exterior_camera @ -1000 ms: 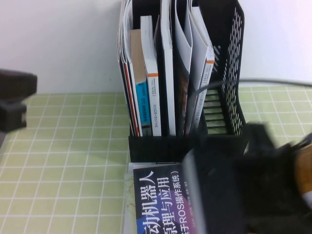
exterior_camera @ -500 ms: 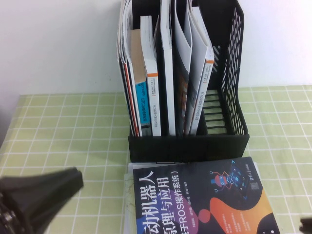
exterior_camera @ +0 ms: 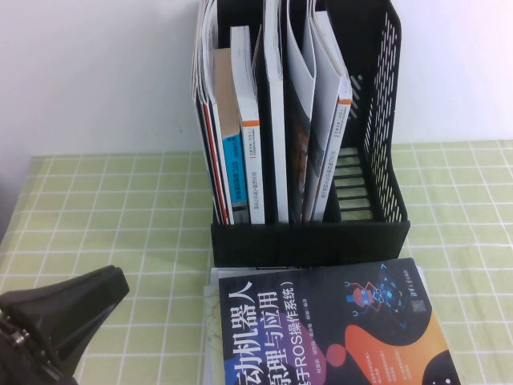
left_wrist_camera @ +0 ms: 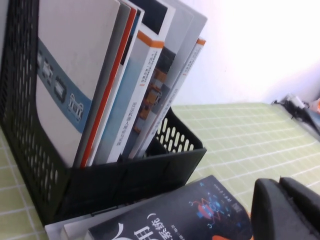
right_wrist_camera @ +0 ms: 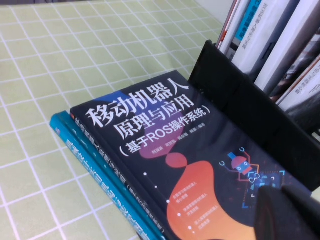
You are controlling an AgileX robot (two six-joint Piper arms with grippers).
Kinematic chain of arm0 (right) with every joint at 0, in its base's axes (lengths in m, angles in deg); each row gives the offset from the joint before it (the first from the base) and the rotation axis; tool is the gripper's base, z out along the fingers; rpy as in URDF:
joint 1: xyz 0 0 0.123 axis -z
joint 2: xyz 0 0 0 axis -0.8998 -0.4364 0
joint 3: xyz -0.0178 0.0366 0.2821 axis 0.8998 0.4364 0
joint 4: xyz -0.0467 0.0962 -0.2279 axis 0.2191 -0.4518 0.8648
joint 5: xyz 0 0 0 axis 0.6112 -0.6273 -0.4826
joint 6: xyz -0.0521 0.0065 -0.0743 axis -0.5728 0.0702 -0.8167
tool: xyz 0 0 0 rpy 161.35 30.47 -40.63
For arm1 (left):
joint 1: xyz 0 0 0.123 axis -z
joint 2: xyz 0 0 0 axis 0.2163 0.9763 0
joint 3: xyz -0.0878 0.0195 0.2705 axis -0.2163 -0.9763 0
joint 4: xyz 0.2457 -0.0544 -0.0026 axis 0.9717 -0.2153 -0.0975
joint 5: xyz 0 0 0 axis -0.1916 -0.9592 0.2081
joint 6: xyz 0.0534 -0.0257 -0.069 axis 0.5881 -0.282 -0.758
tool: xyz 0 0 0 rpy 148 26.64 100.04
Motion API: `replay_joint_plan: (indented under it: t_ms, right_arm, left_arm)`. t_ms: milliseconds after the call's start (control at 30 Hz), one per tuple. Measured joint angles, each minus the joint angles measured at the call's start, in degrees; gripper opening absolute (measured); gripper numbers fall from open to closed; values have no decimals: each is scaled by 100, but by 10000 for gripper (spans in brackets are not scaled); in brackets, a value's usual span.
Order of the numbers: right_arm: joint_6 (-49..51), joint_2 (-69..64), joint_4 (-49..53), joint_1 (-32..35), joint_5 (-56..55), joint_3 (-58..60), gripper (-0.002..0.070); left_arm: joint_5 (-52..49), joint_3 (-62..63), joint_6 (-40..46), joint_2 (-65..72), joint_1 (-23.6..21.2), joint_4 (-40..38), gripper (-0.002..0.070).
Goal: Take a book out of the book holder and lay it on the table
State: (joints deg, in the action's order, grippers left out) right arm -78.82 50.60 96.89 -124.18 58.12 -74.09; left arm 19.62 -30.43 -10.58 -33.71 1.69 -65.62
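Observation:
The black book [exterior_camera: 321, 337] with white Chinese characters, orange shapes and a small robot graphic lies flat, cover up, just in front of the book holder [exterior_camera: 309, 241]. It rests on a teal-spined book [right_wrist_camera: 95, 175] on the checked table [exterior_camera: 120, 216]. The holder stands upright with several books in its compartments. My left gripper [exterior_camera: 108, 287] is high above the table at the front left, clear of the book; in its wrist view its fingers [left_wrist_camera: 272, 192] are pressed together and empty. My right gripper [right_wrist_camera: 272, 196] is out of the high view; it hovers over the book's [right_wrist_camera: 165, 145] corner, shut and empty.
The holder [left_wrist_camera: 125, 175] contains a pale book with a blue band [left_wrist_camera: 70, 95] and white-spined books with orange bands [exterior_camera: 252, 144]. A white wall rises behind. Open checked cloth lies left [exterior_camera: 96, 208] and right [exterior_camera: 465, 200] of the holder.
My right arm has pulled back out of the high view, uncovering the flat black book. My left arm has come from the left edge to the lower left corner. The book has not moved.

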Motion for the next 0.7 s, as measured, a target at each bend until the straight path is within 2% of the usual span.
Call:
replay_joint_plan:
  t_ms: [700]
  right_arm:
    - [22,0,42,0,0,0,2]
  left_arm:
    - [34,-57,26,0,0,-161,-3]
